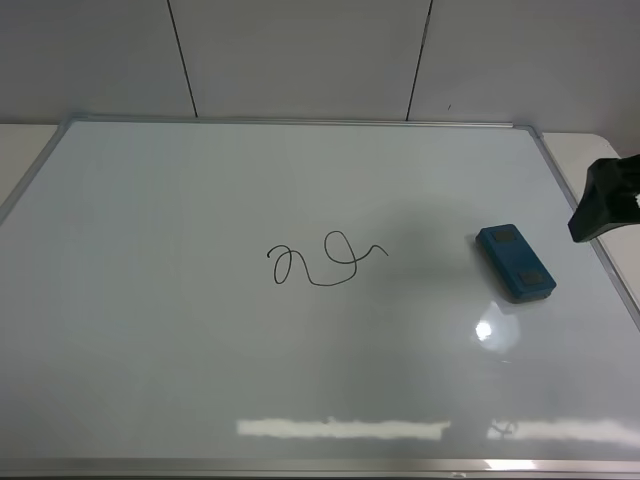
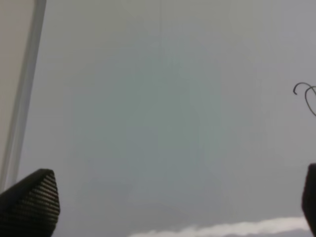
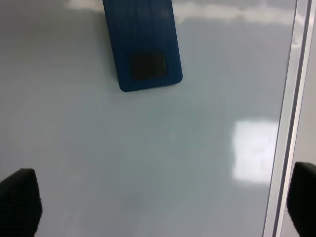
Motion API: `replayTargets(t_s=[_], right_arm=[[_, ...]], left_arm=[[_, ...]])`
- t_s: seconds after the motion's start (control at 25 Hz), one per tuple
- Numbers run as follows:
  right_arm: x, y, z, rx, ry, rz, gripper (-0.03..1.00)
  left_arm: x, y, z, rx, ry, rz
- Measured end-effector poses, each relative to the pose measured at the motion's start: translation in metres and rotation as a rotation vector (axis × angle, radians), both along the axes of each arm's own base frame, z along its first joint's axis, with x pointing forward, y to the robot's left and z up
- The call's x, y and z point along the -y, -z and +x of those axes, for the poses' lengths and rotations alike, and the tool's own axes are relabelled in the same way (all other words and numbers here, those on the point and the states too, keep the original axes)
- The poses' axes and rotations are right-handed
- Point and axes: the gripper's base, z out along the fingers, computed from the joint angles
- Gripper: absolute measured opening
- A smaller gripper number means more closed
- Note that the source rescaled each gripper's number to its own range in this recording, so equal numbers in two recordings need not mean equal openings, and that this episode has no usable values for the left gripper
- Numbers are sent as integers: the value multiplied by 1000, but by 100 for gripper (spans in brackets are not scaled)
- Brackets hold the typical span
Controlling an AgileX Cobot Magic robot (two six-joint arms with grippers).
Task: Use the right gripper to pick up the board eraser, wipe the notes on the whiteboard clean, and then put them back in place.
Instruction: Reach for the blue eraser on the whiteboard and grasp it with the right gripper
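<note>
The teal-blue board eraser (image 1: 515, 262) lies flat on the right part of the whiteboard (image 1: 180, 350), apart from the notes (image 1: 325, 258), a black looping squiggle near the board's middle. My right gripper (image 1: 603, 205) hangs over the board's right frame, just right of the eraser and not touching it. In the right wrist view its fingertips (image 3: 19, 200) stand wide apart, so the gripper (image 3: 163, 212) is open and empty, with the eraser (image 3: 143, 44) ahead. The left gripper (image 2: 168, 207) is open over bare board, and the notes' end (image 2: 307, 96) shows at the picture's edge.
The silver frame (image 3: 289, 123) of the whiteboard runs close beside my right gripper. A white table edge (image 1: 600, 150) shows past the board's right side, and a panelled white wall (image 1: 300, 55) stands behind. Light glare (image 1: 485, 330) lies near the eraser.
</note>
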Motion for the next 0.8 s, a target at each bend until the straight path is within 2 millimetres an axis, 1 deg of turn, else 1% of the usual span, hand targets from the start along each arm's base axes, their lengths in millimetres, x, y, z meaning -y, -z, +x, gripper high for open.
replayTargets(t_s=[0.36, 0.48, 0.8], right_arm=[[-3, 5, 36, -8, -61, -19, 100], [-4, 10, 46, -20, -65, -21, 100], [-8, 39, 69, -36, -90, -1, 100]], left_arm=[[0, 0, 0, 0, 0, 0], [0, 0, 0, 0, 0, 0], [0, 0, 0, 0, 0, 0]])
